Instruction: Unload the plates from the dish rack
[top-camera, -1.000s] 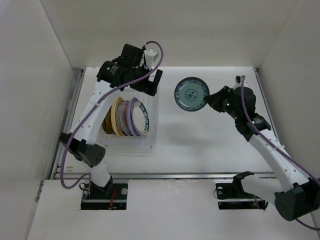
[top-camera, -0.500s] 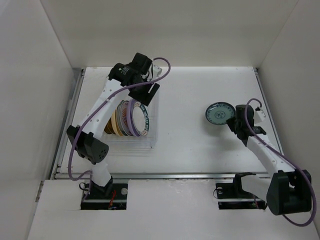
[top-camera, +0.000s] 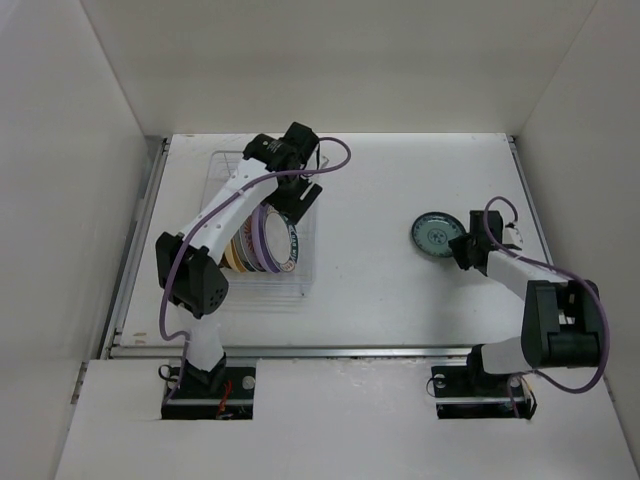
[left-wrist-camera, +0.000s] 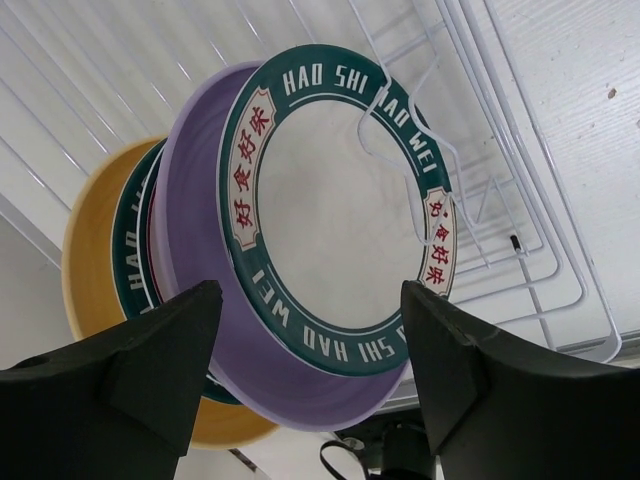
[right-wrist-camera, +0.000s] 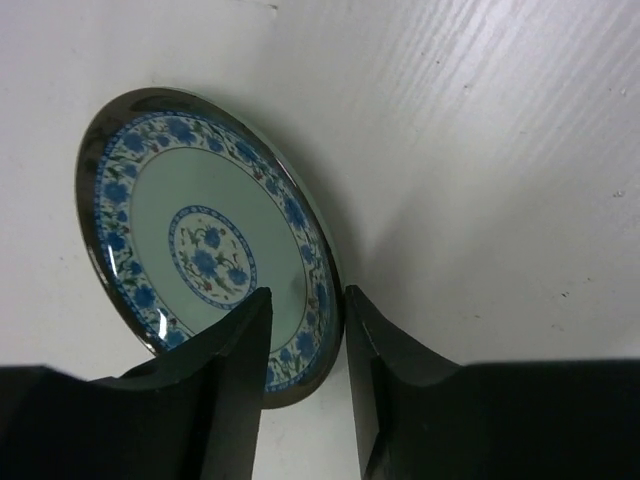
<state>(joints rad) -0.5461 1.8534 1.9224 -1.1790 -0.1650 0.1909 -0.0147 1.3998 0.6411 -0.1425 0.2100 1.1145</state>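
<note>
Most is left to do: the dish rack (top-camera: 222, 168) holds several plates (top-camera: 262, 238) on edge, and only the teal patterned plate (top-camera: 437, 234) is out, on the table (top-camera: 380, 290) well to the right. My left gripper (left-wrist-camera: 305, 300) has its jaws wide apart on both sides of the white lettered plate (left-wrist-camera: 335, 215) at the front of the row, not closed on it, and my right gripper (right-wrist-camera: 308, 300) has its jaws a little apart astride the teal patterned plate's rim. The rear plates hide each other, so I cannot count them

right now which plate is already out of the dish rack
The teal plate with blue flowers, lying on the table at the right gripper. The other plates stand on edge in the dish rack.
</note>
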